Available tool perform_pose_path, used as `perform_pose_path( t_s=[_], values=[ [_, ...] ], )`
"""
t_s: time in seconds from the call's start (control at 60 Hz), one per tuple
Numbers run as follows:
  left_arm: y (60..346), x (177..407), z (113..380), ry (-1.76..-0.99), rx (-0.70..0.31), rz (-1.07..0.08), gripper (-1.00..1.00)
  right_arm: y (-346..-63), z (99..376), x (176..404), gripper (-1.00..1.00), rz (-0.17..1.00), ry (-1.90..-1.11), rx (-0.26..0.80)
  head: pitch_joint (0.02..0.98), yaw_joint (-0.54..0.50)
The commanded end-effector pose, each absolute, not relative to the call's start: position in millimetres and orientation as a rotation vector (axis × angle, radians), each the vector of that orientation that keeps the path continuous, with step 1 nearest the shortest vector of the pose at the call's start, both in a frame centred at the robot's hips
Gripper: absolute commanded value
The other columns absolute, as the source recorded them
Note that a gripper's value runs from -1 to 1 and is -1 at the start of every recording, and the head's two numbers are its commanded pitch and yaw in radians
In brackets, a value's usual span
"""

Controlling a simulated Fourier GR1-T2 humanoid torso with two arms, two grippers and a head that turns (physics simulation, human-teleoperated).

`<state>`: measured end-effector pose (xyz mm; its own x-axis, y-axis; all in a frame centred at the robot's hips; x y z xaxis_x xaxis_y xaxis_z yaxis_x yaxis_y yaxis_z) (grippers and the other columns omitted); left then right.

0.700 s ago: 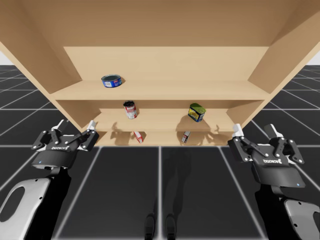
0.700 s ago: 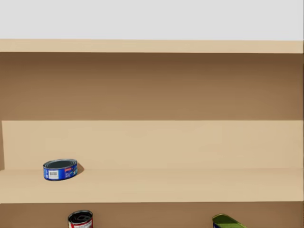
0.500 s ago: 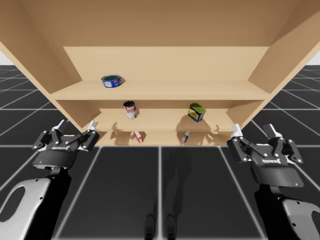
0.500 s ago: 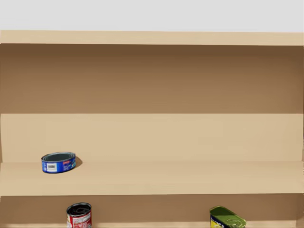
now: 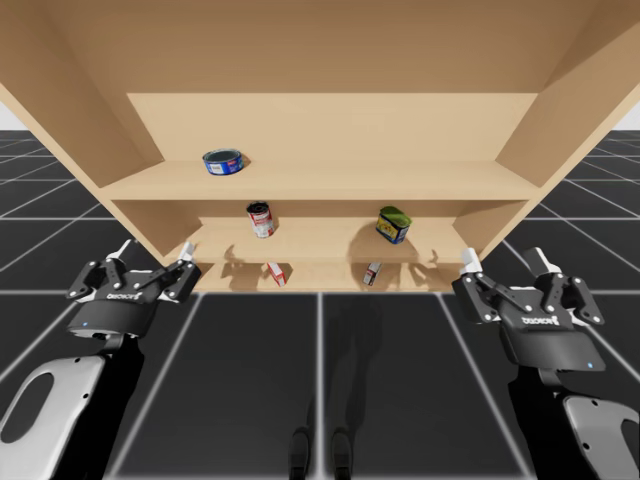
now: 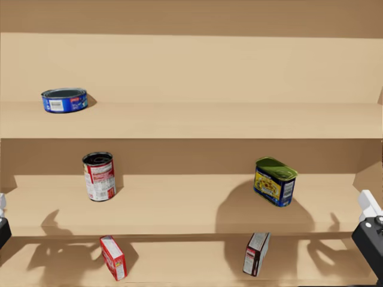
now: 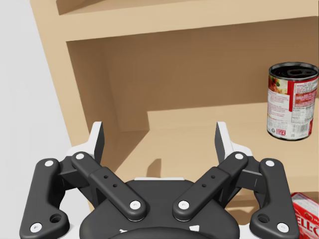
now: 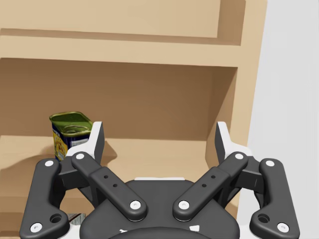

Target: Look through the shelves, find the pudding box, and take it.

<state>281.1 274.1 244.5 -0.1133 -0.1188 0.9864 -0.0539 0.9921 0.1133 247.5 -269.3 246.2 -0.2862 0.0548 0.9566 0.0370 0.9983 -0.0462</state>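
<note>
On the bottom shelf a small red box (image 5: 276, 272) (image 6: 113, 258) leans at the left, and a small dark and white box (image 5: 372, 273) (image 6: 256, 254) stands at the right. My left gripper (image 5: 153, 250) (image 7: 159, 137) hangs open in front of the shelf's left end, holding nothing. Beside its right finger lies the red box (image 7: 305, 216). My right gripper (image 5: 505, 257) (image 8: 159, 137) is open and empty before the shelf's right end. One of its fingers (image 6: 368, 205) pokes into the head view.
A wooden shelf unit (image 5: 320, 182) has three levels. A flat blue can (image 5: 223, 161) (image 6: 64, 100) sits on the top one. On the middle level are a red can (image 5: 261, 219) (image 6: 99, 176) (image 7: 291, 102) and a green-topped blue tin (image 5: 393, 224) (image 6: 274, 180) (image 8: 70, 130).
My head has turned downward, so the middle and bottom shelves with their cans and boxes have come into view. Both grippers stay open and have barely shifted.
</note>
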Motion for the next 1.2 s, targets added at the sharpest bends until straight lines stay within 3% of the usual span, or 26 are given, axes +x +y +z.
perform_pose_path(
  t_s=[0.017, 0.35, 0.833, 0.883, 1.033, 1.2],
  values=[
    [273, 281, 244, -1.682, 0.138, -0.064, -1.0, -268, 244, 248, -1.0, 0.03, -1.852, -0.077, 0.493, -0.04],
    [269, 281, 242, -1.675, 0.152, -0.093, -1.0, -266, 243, 248, -1.0, 0.048, -1.847, -0.097, 0.667, -0.15],
    [267, 282, 241, -1.669, 0.15, -0.099, -1.0, -265, 248, 245, -1.0, 0.049, -1.835, -0.076, 0.708, -0.22],
    [268, 283, 241, -1.666, 0.152, -0.093, -1.0, -263, 253, 239, -1.0, 0.025, -1.808, 0.004, 0.704, -0.22],
    [268, 282, 240, -1.661, 0.142, -0.09, -1.0, -250, 256, 216, -1.0, 0.113, -1.773, 0.001, 0.689, -0.22],
    [268, 282, 240, -1.655, 0.136, -0.089, -1.0, -244, 251, 194, -1.0, 0.185, -1.686, 0.173, 0.687, -0.23]
  ],
)
